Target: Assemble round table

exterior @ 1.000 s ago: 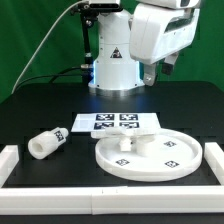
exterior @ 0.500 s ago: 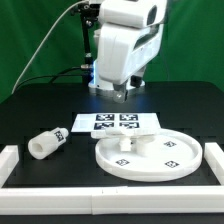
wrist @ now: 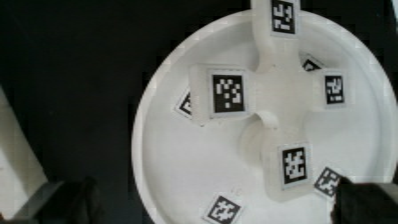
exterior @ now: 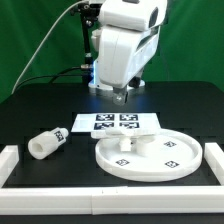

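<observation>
Well apart from the jaws, the round disc [exterior: 185, 160] lies flat.

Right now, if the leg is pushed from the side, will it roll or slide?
The leg lies on its side and is round, so it would probably roll. It looks like stiff plastic, so it should not bend. Short and thick, it would likely stand steady upright.
</observation>
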Tool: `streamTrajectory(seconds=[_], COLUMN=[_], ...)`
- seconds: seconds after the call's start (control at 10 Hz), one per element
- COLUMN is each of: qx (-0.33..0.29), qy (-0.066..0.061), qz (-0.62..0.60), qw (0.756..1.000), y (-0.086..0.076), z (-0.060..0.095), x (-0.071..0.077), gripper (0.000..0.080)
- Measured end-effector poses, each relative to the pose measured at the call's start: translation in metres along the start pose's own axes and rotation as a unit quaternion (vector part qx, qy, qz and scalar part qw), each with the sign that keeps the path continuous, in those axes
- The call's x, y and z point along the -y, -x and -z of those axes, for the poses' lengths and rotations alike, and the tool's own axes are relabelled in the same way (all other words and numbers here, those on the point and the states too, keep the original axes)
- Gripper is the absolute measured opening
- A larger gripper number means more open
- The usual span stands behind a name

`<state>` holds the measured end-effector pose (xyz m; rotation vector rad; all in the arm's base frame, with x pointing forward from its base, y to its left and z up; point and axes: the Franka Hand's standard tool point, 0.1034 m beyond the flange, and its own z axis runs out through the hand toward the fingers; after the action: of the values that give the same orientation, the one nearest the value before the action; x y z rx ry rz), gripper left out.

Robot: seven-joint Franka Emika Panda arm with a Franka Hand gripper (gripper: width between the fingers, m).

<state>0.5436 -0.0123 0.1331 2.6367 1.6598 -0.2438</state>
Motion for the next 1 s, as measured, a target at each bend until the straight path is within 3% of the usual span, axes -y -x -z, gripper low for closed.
streamTrajectory(seconds=[0.1,0.2,0.4,0.5,0.8,0.9,1.0], qx=[-0.024,-0.041,-0.07,-0.064,-0.064,-0.074,-0.077], qy=[-0.001,-0.01,0.032,0.022,0.022,0.015,0.0], qz=[-0.052,-0.092,-0.084,-0.084,-0.085,-0.115,-0.141], qw=[0.998,0.995,0.993,0.994,0.994,0.991,0.987], y=[0.009,0.011,0.008,0.009,0.01,0.019,0.031], z=[-0.006,-0.017,-0.032,-0.032,-0.033,-0.042,-0.054], x=[0.007,0.02,0.023,0.025,0.024,0.028,0.033], gripper=[0.0649,0.0649,0.0649,0.0649,0.0649,0.0649,0.0649])
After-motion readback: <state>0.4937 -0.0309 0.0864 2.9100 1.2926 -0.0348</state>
